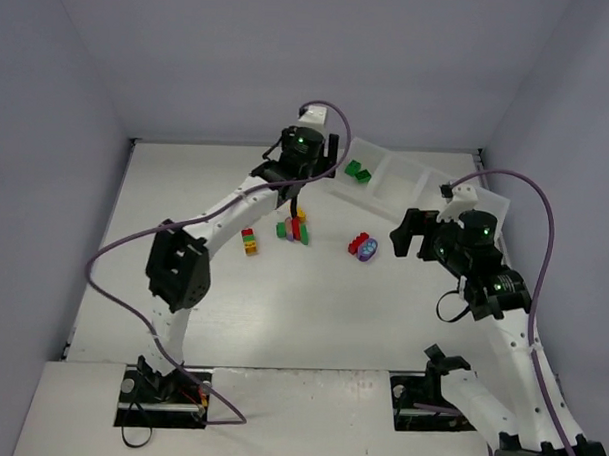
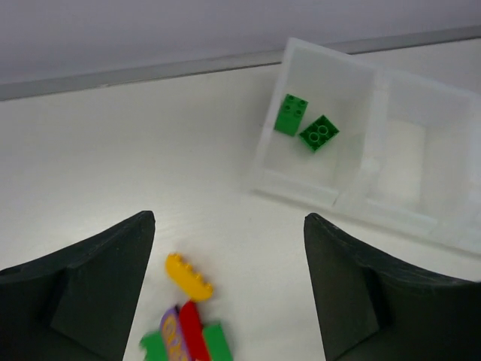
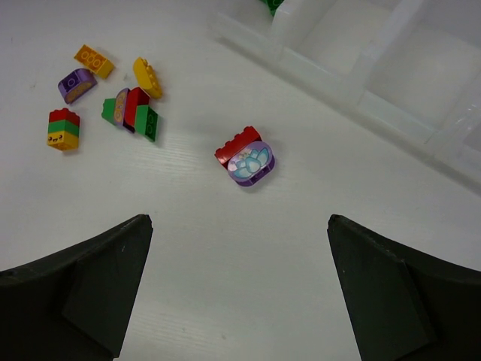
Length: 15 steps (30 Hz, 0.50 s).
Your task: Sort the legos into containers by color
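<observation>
The left pincer (image 2: 229, 248) hangs over the middle of the table (image 1: 312, 308), a little toward the far edge, with its fingers spread wide and nothing between them. Just under it and slightly to its left lies a yellow brick (image 2: 189, 276), set askew to the line of the fingers. Close in front of that is a tight knot of a purple piece (image 2: 173, 337), a red brick (image 2: 194, 331) and a green brick (image 2: 219, 342), pressed side to side. Further out, toward the far right corner, the tray (image 2: 301, 192) lies at a slant. Its end compartment (image 2: 338, 90), the one nearest this arm, holds two green bricks (image 2: 290, 114).

From where I stand, the step looks like picking one piece from that knot. The yellow brick seems the cleanest choice, since it lies a little apart from the others. The wrist would want turning until the fingers square up with the brick's long sides, then a straight descent with the brick centred in the gap. Closing off-centre could spin it into the others. The green brick is touching the red one, so a grab there might catch both.

The right pincer (image 3: 239, 222) waits over the right side of the table, also parted and empty. A second red brick (image 3: 233, 145) and a rounded purple piece (image 3: 252, 164) lie touching just ahead of it.
</observation>
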Motion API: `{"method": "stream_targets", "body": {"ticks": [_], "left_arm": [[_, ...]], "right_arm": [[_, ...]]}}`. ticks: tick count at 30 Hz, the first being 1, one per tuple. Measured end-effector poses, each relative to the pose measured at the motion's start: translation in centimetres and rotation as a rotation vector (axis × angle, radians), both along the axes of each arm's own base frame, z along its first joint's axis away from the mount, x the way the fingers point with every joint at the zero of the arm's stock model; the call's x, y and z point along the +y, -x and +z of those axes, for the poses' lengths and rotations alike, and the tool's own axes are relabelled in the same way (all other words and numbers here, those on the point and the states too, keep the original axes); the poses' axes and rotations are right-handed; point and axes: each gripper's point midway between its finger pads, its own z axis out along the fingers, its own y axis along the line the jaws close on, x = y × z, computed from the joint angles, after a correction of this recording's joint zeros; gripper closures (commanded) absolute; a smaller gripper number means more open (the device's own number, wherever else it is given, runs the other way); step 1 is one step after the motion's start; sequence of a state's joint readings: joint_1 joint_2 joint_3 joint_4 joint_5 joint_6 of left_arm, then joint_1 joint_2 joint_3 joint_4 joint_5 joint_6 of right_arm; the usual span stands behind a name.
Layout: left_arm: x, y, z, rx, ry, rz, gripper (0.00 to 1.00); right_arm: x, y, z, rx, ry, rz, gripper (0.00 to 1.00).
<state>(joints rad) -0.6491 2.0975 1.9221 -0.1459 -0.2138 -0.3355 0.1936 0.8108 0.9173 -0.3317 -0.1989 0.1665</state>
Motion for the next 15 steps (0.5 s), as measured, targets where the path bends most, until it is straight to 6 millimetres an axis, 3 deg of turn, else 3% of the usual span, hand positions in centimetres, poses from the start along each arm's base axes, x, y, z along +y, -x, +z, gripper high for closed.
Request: {"method": "stream_targets", "body": {"ticks": [3,7,11,15], "left_arm": [[4.3,3.3,3.8,0.007,0.023,0.090,0.25],[11.4,7.0,5.7,0.069,0.063,0.216,0.25],[19.2,9.9,3.4,0.171,0.049,0.367,0.25],[23.8,13.2,0.6,0.273,0.003,0.438,0.25]], "right_arm": [[0.8,-0.6,-0.9,0.045,0.001,0.018,0.10],[2.4,-1.7,-1.8,0.107,-0.008,0.056,0.18],[5.4,-3.5,-2.9,0.164,-0.011,0.112,0.21],[9.0,-6.6,-3.7,0.189,0.014,0.156,0.22]]}}
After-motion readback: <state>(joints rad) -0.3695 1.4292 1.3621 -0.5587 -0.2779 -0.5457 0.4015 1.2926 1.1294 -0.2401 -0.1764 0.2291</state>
